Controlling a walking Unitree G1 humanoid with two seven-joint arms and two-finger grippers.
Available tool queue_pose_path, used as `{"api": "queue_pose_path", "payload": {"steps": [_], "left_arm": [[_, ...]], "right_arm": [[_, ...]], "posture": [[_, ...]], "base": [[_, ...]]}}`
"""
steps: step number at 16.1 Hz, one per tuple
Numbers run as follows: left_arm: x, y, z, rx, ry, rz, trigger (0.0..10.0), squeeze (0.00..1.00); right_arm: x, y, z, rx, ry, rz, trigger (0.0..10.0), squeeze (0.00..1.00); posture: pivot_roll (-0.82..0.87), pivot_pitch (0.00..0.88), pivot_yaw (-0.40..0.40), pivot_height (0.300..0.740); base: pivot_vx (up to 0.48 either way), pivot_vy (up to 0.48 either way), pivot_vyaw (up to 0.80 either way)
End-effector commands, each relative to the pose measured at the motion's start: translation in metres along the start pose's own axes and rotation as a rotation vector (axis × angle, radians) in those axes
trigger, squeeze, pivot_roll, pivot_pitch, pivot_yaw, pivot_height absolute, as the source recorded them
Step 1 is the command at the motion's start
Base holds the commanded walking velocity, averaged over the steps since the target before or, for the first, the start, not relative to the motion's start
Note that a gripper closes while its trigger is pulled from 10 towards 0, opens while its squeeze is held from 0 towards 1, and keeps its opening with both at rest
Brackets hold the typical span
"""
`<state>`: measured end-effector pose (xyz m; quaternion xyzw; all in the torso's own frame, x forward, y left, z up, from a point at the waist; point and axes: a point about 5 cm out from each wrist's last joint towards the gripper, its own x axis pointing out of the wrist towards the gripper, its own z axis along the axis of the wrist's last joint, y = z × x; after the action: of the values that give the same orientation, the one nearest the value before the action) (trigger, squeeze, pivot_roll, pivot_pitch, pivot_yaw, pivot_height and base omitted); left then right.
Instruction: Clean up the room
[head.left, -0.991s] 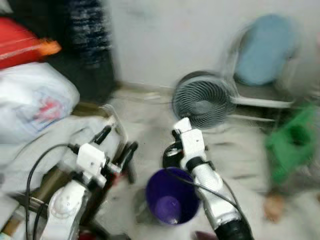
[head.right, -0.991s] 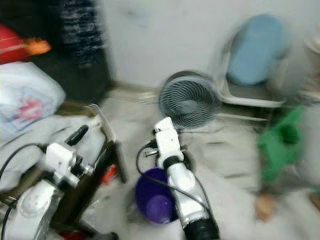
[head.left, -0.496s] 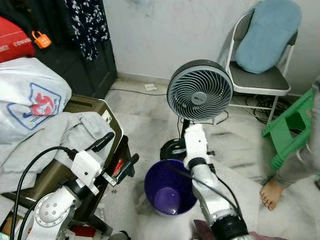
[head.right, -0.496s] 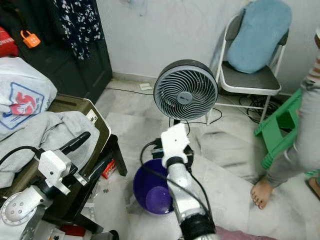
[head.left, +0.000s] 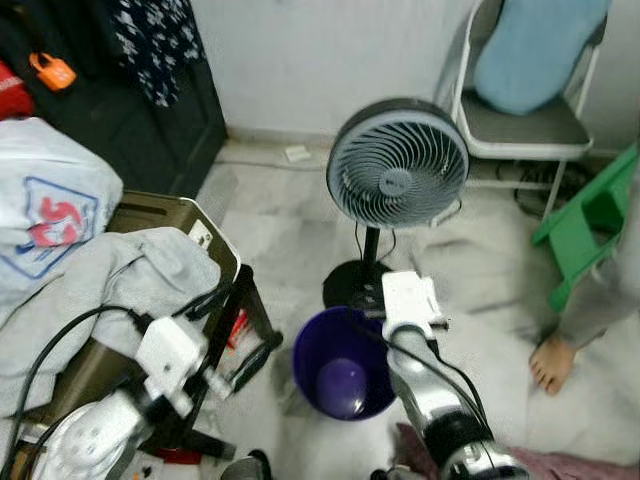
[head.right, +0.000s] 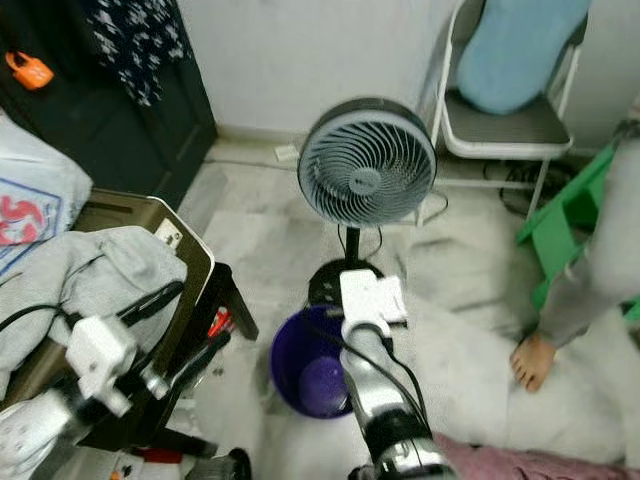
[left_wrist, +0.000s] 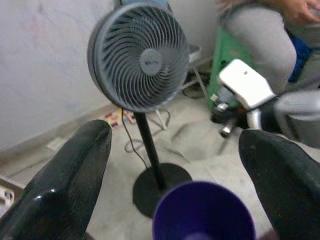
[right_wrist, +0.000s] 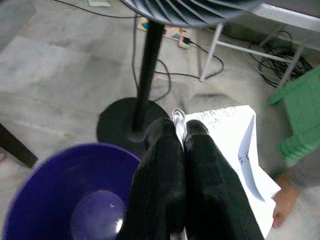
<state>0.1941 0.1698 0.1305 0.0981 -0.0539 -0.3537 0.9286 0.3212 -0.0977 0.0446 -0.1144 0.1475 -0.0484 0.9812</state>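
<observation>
- The grey standing fan (head.left: 397, 165) stands on the floor before you, a folding chair (head.left: 520, 115) behind it by the wall.
- The purple bin (head.left: 343, 363) sits just in front of the fan's base.
- Your right gripper (right_wrist: 178, 131) pinches a white sheet of paper (right_wrist: 235, 155), held beside the bin's rim.
- Your left gripper (left_wrist: 175, 165) is spread wide, holding nothing, aimed at the bin.

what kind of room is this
Probably a lived-in bedroom or spare room in a home: a standing fan on a pale tiled floor, a folding chair by the wall, and grey clothing heaped on a case, with a purple bin nearby.
</observation>
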Motion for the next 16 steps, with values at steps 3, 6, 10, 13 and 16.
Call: {"api": "queue_pose_path", "payload": {"steps": [3, 6, 10, 13, 16], "left_arm": [[-0.012, -0.01, 0.008, -0.017, 0.039, -0.046, 10.0, 0.0], [-0.014, -0.013, 0.015, -0.031, 0.045, -0.07, 10.0, 0.0], [-0.012, -0.018, 0.022, -0.047, 0.045, -0.08, 10.0, 0.0], [-0.015, -0.019, 0.021, -0.055, 0.061, -0.087, 10.0, 0.0], [-0.013, -0.017, 0.021, -0.051, 0.066, -0.085, 10.0, 0.0]], "right_arm": [[0.0, 0.019, 0.002, 0.018, 0.021, 0.04, 10.0, 0.0], [0.001, 0.027, 0.007, 0.024, 0.024, 0.065, 10.0, 0.0], [-0.003, 0.032, -0.003, 0.009, 0.056, 0.075, 10.0, 0.0], [-0.002, 0.029, -0.006, 0.019, 0.062, 0.073, 10.0, 1.0], [-0.001, 0.027, -0.002, -0.011, 0.015, 0.07, 10.0, 1.0]], "posture": [[0.2, 0.319, 0.102, 0.74], [0.22, 0.336, 0.123, 0.74], [0.23, 0.344, 0.14, 0.74], [0.23, 0.342, 0.145, 0.74], [0.22, 0.338, 0.138, 0.74]], "base": [[0.0, 0.0, 0.0], [0.0, 0.0, 0.0], [0.0, 0.0, 0.0], [0.0, 0.0, 0.0], [0.0, 0.0, 0.0]]}}
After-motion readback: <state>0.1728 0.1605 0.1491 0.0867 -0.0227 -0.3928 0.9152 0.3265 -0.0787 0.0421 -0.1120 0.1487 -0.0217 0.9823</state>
